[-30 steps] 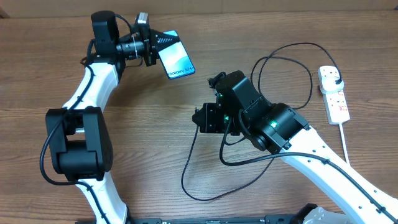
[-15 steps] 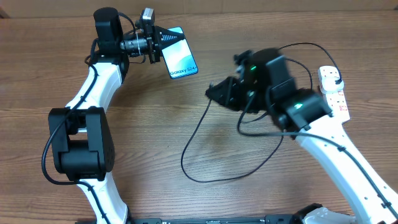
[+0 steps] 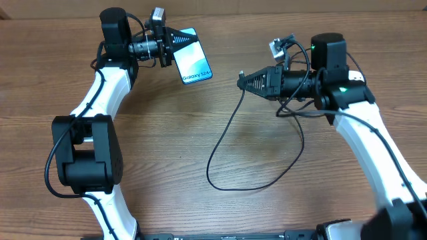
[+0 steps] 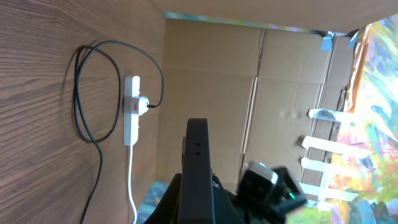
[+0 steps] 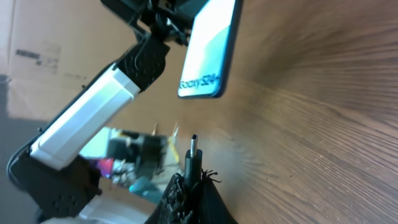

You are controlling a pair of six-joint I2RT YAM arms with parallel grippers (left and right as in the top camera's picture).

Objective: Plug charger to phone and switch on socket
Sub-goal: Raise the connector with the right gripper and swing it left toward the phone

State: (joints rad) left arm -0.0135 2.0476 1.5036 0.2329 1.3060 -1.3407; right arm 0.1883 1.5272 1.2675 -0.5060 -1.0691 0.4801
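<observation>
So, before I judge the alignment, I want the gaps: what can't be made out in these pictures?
The socket: overhead view, the right arm covers it; left wrist view, its switches are too small to read.
The phone port: right wrist view, bottom edge too dark and blurred; left wrist view, phone edge-on.
The charger connector body: right wrist view, the right gripper covers its base.

I had the phone (image 3: 193,63), light blue screen showing, clamped edge-on in the left pincer (image 3: 175,41). The charger (image 3: 223,133) poked its connector tip out of the right pincer (image 3: 241,81), aimed at the phone but apart from it, with its black cable looping below. The white socket (image 4: 130,109) lay flat well beyond the left pincer, with a black plug in it.
</observation>
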